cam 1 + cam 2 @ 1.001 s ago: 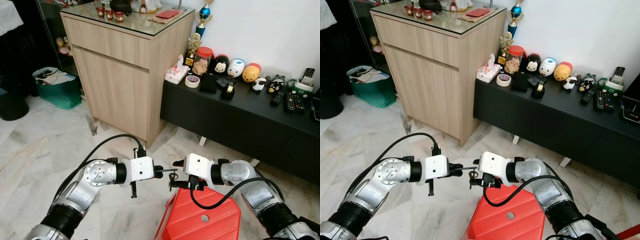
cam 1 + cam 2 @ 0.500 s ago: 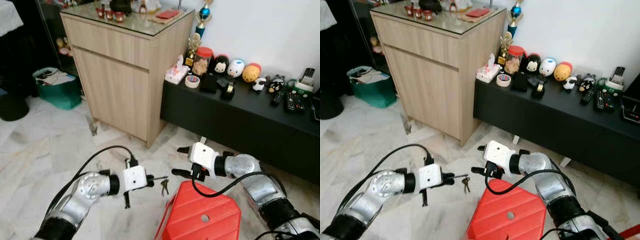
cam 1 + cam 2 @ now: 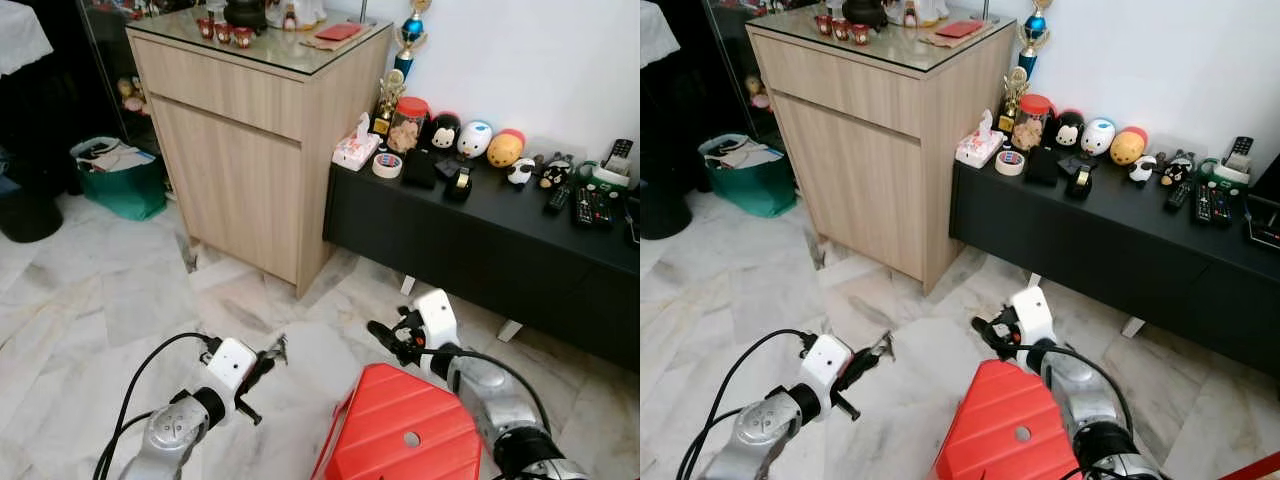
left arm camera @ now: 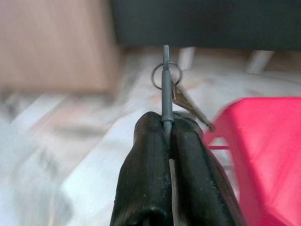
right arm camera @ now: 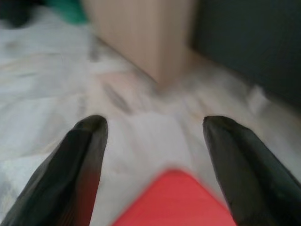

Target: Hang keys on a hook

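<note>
My left gripper [image 3: 266, 360] hangs low over the marble floor, left of the red stool [image 3: 400, 432]. In the left wrist view its fingers [image 4: 146, 155] are shut on a thin grey metal rod [image 4: 165, 84]. A key ring [image 4: 179, 74] is threaded around that rod, and the keys [image 4: 190, 107] dangle from it. My right gripper [image 3: 390, 336] is above the stool's far edge, about a hand's width right of the keys [image 3: 279, 346]. Its fingers [image 5: 84, 160] stand wide apart with nothing between them.
A tall wooden cabinet [image 3: 250, 150] stands ahead on the left. Beside it a low black console [image 3: 480, 235] carries toy figures, tape and remotes. A green bag [image 3: 115, 180] sits on the floor at far left. Bare marble floor [image 3: 130, 300] lies before the cabinet.
Both arms have dropped and moved apart. The right gripper has come away from the key ring, and the left has carried the rod and keys down and to the left.
</note>
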Controlling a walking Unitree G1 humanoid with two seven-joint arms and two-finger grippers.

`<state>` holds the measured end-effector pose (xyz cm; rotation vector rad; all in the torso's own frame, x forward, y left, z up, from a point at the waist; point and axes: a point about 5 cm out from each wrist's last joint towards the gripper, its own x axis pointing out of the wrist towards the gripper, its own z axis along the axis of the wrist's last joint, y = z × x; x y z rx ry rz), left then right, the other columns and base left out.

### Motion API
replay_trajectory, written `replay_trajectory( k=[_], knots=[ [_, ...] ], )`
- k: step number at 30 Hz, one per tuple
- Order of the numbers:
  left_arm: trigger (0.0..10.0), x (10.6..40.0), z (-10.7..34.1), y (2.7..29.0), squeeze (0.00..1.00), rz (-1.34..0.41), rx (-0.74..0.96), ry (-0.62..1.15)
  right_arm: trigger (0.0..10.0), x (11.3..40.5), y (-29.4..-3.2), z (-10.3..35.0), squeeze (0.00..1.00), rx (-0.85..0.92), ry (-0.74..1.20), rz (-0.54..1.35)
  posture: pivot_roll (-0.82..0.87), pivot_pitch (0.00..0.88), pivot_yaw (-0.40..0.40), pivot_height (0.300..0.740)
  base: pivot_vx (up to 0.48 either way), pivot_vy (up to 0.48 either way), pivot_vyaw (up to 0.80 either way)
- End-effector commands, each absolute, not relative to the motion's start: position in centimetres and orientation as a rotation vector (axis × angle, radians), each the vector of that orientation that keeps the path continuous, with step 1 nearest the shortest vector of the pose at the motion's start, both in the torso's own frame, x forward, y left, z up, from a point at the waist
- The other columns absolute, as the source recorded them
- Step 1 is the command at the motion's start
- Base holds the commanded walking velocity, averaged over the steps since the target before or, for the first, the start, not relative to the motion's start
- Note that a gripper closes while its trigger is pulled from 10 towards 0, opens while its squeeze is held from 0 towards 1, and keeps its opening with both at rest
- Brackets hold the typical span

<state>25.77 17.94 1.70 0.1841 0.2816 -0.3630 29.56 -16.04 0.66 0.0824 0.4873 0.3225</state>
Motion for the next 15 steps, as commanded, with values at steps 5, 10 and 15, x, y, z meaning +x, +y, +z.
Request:
replay_trajectory(
  k=[5, 10, 15],
  knots=[
    [10.0, 24.5, -1.3, 22.1, 0.0, 0.022, 0.062, 0.428, 10.0, 27.0, -16.6, -2.5, 0.0, 0.184, 0.616, 0.126, 0.09, 0.0, -0.086, 0.732, 0.0, 0.0, 0.0],
    [10.0, 22.2, -3.8, 22.9, 0.0, 0.104, 0.046, 0.571, 10.0, 25.8, -16.9, -3.7, 0.0, 0.22, 0.675, 0.043, 0.09, 0.0, -0.087, 0.732, 0.0, 0.0, 0.0],
    [10.0, 20.7, -5.3, 23.1, 0.0, 0.195, 0.01, 0.655, 10.0, 24.5, -17.2, -4.8, 0.0, 0.228, 0.729, -0.016, 0.09, 0.0, -0.088, 0.732, 0.0, 0.0, 0.0]
  ],
)
